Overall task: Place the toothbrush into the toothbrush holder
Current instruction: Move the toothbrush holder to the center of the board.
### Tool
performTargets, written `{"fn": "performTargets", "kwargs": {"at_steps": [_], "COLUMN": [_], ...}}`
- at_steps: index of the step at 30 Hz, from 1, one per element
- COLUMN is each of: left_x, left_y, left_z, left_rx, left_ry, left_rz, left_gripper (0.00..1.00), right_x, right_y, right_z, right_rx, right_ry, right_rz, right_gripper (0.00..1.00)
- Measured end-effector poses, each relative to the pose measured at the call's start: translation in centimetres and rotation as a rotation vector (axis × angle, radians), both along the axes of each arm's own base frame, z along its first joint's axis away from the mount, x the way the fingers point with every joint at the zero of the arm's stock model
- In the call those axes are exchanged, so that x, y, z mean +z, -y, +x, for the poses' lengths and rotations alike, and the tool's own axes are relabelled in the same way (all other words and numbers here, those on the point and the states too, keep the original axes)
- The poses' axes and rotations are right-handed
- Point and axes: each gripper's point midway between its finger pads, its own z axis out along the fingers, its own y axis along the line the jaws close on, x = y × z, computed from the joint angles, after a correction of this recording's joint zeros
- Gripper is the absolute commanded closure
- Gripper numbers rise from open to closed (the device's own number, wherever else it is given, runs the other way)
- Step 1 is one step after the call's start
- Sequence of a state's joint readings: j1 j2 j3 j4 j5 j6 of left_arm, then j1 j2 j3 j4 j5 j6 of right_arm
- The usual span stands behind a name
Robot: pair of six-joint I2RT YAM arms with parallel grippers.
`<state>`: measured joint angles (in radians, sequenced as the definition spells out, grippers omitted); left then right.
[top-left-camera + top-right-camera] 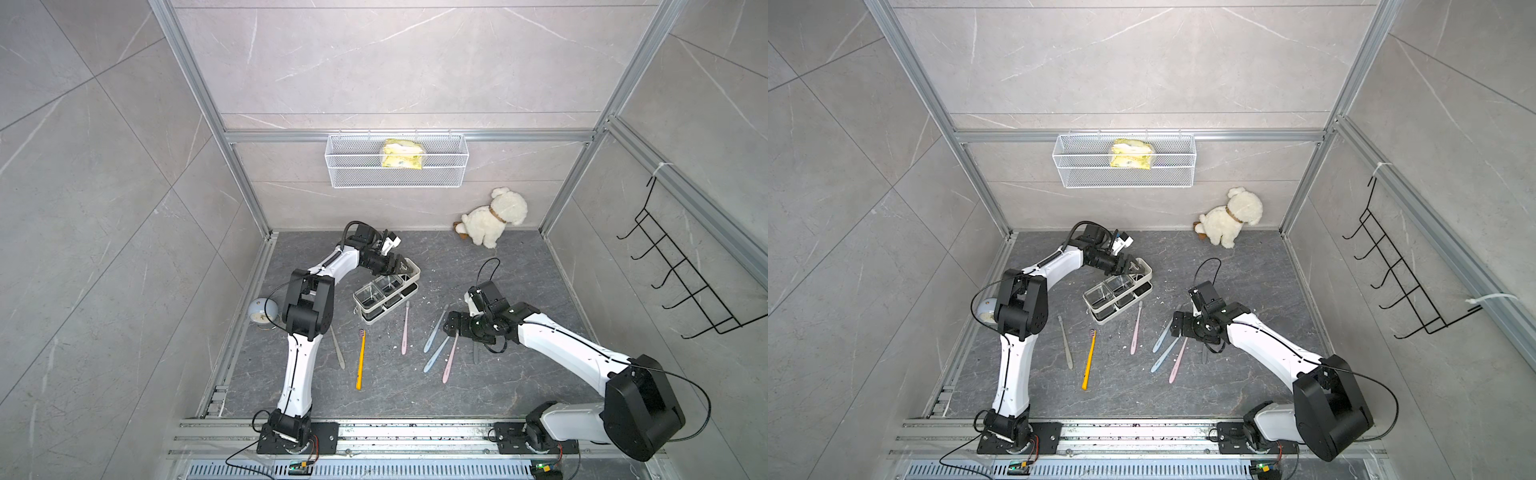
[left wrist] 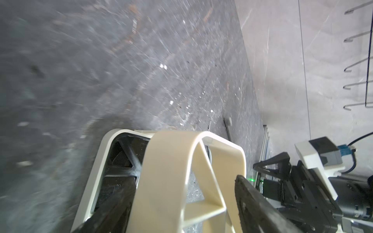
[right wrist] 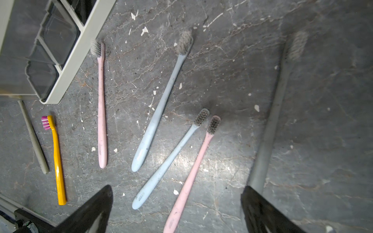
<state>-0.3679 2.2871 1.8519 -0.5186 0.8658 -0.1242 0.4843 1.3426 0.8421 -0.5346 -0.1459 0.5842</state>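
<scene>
While a pink toothbrush (image 3: 193,171) and a blue toothbrush (image 3: 166,165) lie side by side on the dark stone floor (image 3: 312,141), the right gripper (image 3: 177,188) hangs over them, jaws spread wide and empty. Farther back, the left gripper (image 1: 400,266) straddles the slotted end of the toothbrush holder (image 1: 417,272) — whether it pinches the divider cannot be told.

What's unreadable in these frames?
- Left gripper at toothbrush holder: left wrist view's edge crops it, contact unclear.
- Grey toothbrush: blurred in right wrist view; right gripper covers most of it in both top views.
- Round blue-grey object: left arm partly hides it in both top views.
- Packet in mesh basket: print too small.
</scene>
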Motion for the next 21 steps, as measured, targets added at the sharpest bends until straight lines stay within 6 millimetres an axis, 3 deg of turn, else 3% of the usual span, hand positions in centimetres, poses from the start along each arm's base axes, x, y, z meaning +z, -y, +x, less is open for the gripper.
{"fn": "performTargets", "kwargs": {"at_steps": [8,12,15,21], "left_x": [-0.3,-0.5,-0.9,-0.1], "left_y": [2.7,3.8,3.9,2.8], "left_z": [-3.0,-4.1,-5.1,-5.4], "left_rx": [-0.097,-0.129,-0.125,0.003], "left_ry": [0.005,0.003,-0.004,0.025], "left_rz": [0.008,0.014,0.030,0.123], "left_gripper": [0.17,0.03,0.01,0.01], "right_x": [0.3,1.0,3.0,8.4], "right_y": [1.1,0.9,0.0,-3.3], "right_z": [-0.6,-0.3,1.0,5.9], "right_rx": [-0.008,0.008,0.031,0.100], "right_ry": [-0.003,0.012,0.053,0.189], "right_rz": [-0.049,-0.046,-0.025,0.049], "right_gripper": [0.00,0.00,0.00,0.05]}}
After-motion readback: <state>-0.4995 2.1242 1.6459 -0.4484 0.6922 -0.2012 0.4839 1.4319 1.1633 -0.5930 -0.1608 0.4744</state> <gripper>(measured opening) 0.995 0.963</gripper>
